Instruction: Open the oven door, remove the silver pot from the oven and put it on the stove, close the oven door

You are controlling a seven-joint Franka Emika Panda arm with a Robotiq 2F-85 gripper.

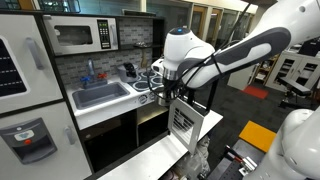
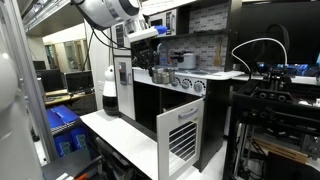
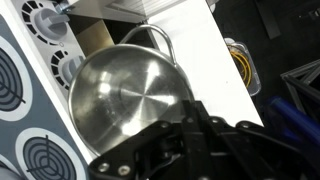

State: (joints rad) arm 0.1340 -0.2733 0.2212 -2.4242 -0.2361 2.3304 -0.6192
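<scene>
The claw (image 3: 190, 118) is pinching the pot (image 3: 125, 95) by its near rim (fingers pressed tight on the metal). The pot sits at the stove (image 3: 28, 112) edge, beside 2 burner rings (image 3: 40, 155); whether it touches down, I cannot tell. The oven door (image 1: 182, 122) (image 2: 180, 135) stands wide open.

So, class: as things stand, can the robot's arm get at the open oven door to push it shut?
Probably not yet: the oven door hangs open with nothing blocking it, but the jaws are shut on the silver pot.
</scene>
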